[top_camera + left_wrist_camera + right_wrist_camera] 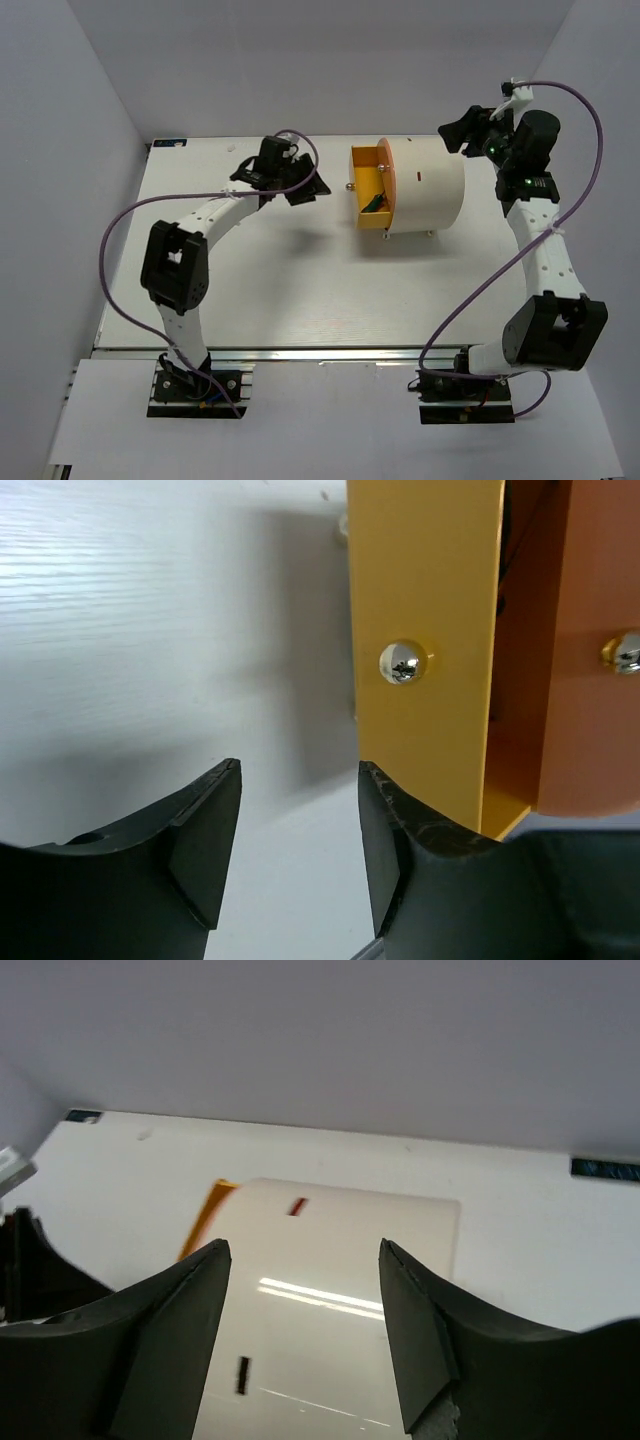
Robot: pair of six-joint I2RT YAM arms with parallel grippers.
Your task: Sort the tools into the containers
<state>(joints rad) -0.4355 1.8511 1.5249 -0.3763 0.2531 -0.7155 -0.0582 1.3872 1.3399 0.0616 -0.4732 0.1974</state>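
Observation:
The white drum (430,185) with its orange round face (390,190) lies at the table's middle back. A yellow drawer (366,188) is pulled out to the left, and a green-handled screwdriver (375,203) shows inside it. My left gripper (312,187) is open and empty, just left of the drawer. In the left wrist view the drawer's front (425,590) with its silver knob (402,663) is right ahead of my open left gripper (300,770). My right gripper (452,133) is open and empty, raised behind the drum (330,1290). The grey-green drawer and the wrench are out of view.
A second silver knob (625,652) shows on the orange face beside the drawer. White walls close in the table's back and sides. The purple cables (130,215) loop over both arms.

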